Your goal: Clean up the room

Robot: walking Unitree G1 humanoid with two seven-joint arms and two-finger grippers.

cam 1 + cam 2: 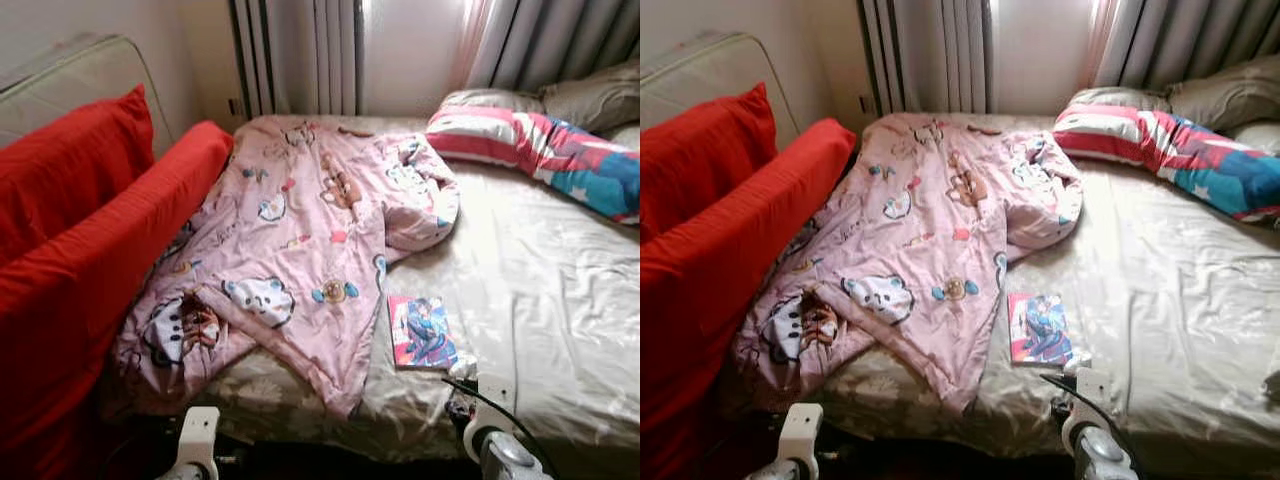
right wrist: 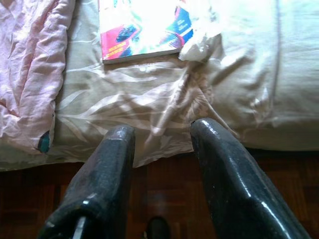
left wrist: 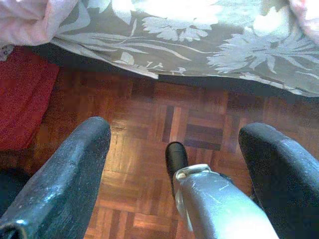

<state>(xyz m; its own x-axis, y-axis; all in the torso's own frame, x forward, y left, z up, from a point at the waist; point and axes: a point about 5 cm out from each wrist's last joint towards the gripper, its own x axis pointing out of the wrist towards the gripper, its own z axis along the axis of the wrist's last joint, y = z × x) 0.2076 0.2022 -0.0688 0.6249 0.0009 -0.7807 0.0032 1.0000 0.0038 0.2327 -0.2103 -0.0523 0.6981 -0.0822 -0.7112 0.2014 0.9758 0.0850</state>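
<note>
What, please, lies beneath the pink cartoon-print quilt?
The pink cartoon-print quilt lies on the beige floral bedsheet, its edge against the red cushion; anything beneath it is hidden.

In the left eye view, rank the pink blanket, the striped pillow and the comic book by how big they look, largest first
1. Pink blanket
2. Striped pillow
3. Comic book, smallest by far, though it lies nearer the camera than the pillow.
</note>
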